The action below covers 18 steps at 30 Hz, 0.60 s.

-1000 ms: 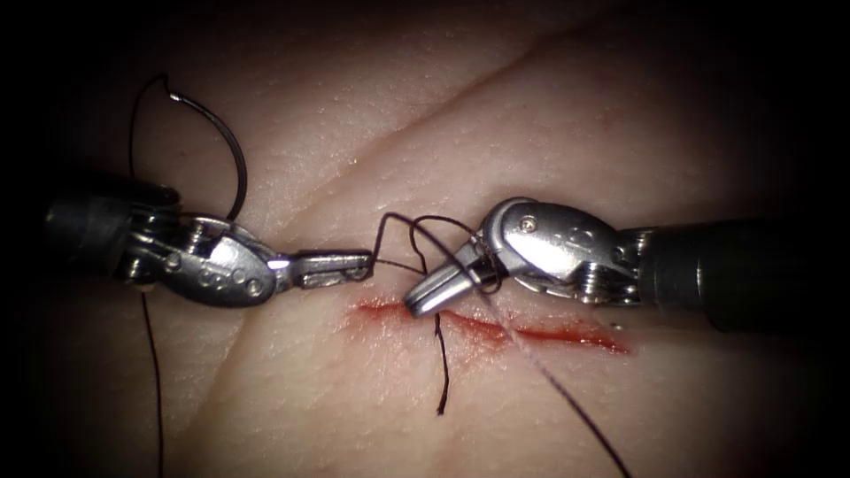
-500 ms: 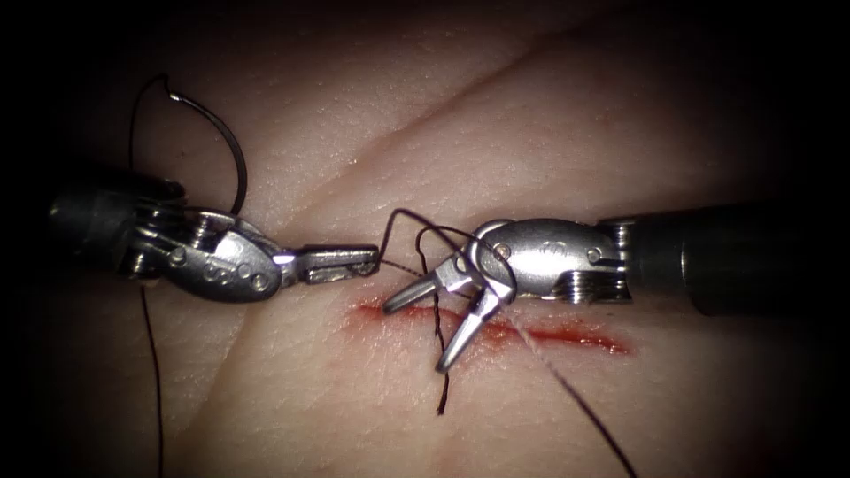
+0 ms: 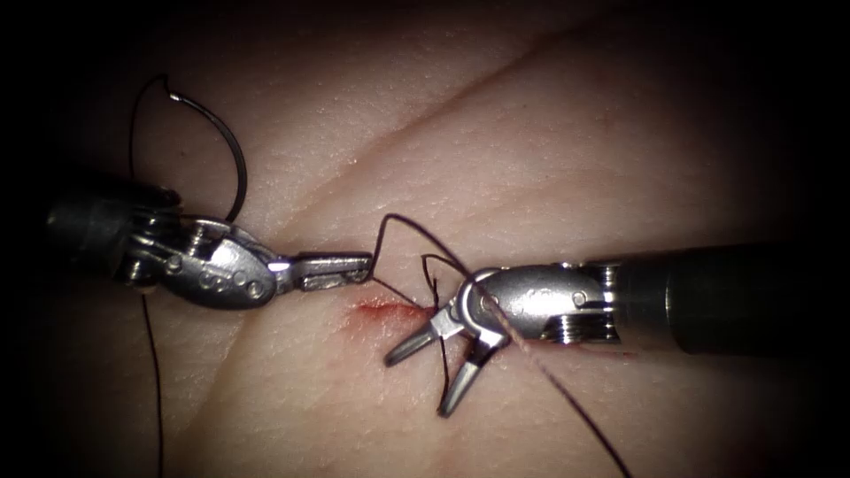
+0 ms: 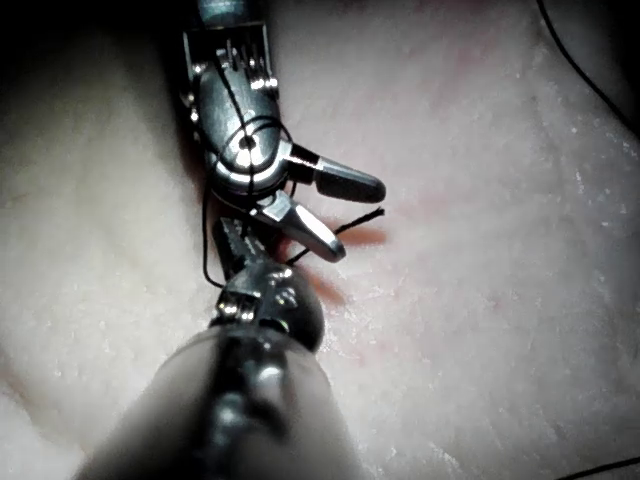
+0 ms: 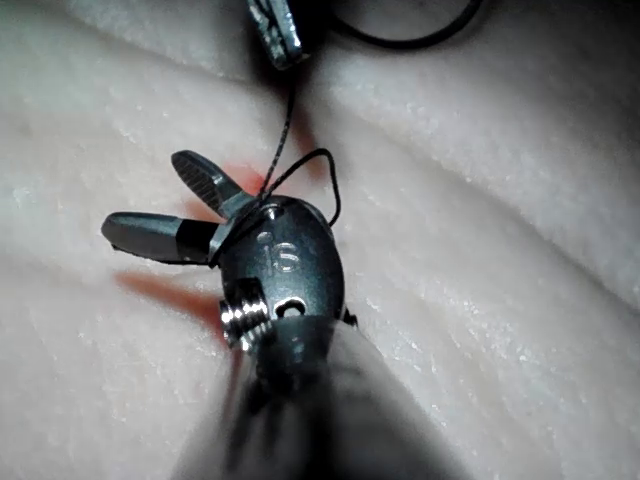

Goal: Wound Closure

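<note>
While my left tool (image 3: 359, 265), a shiny steel needle driver on a dark shaft, lies pressed together on the thin dark suture thread (image 3: 403, 228) just left of the cut, my right tool (image 3: 425, 376) stands with its two slim steel jaws spread in a wide V and grips nothing. That V sits on the near side of the red cut (image 3: 390, 308) in the pale pork tissue (image 3: 531, 159). A short free tail of thread (image 3: 443, 372) hangs down between the spread jaws and ends loose on the tissue near one tip; I cannot tell if it touches either jaw. Thread is looped around the neck of my right tool, just behind the jaws, and from that loop one strand climbs in an arc to the tip of my left tool, where it is clamped. Another strand runs off from the right tool toward the near right across the tissue.

From my right wrist, the right tool (image 5: 170, 205) shows the same wide spread, ridged inner faces bare, with the thread (image 5: 300, 175) curling over its rounded head and leading up to the left tool (image 5: 280, 40). From my left wrist, the left tool (image 4: 235, 250) points at the right tool (image 4: 345, 215), whose jaws gape over a red smear.

The curved steel needle (image 3: 226, 146) lies free on the tissue well to the far left of the cut, behind my left tool's wrist, held by neither tool and not in the tissue. Its thread trails away from its far end.
</note>
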Each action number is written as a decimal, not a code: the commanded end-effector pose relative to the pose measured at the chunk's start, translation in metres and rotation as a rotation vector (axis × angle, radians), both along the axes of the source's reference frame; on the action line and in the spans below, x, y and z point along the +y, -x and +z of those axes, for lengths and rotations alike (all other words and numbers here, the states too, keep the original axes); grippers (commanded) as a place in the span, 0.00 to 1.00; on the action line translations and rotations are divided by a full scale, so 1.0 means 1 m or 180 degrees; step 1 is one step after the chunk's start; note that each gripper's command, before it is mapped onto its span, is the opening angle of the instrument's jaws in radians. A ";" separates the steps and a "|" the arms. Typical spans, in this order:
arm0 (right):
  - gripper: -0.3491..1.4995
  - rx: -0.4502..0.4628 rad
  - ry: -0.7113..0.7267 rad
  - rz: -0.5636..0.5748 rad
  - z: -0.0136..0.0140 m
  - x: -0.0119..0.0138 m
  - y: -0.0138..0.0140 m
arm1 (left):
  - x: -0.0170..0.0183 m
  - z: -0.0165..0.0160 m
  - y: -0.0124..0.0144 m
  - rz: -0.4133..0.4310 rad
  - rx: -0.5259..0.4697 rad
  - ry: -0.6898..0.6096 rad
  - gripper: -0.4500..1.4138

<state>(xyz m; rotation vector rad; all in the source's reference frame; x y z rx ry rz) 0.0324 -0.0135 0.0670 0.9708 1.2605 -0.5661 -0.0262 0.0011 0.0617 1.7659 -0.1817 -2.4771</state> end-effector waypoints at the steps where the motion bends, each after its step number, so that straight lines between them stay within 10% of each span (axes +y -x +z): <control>1: 0.65 0.0004 0.0004 -0.0039 0.0006 -0.0010 -0.0005 | -0.0003 0.0005 0.0005 0.0003 -0.0005 -0.0002 0.00; 12: 0.60 -0.0099 0.0137 -0.0269 0.0015 -0.0033 0.0001 | -0.0007 0.0010 0.0004 -0.0024 0.0010 -0.0056 0.00; 18: 0.27 -0.0205 0.0274 -0.0363 0.0021 -0.0027 0.0001 | -0.0011 0.0010 0.0005 -0.0017 0.0022 -0.0048 0.00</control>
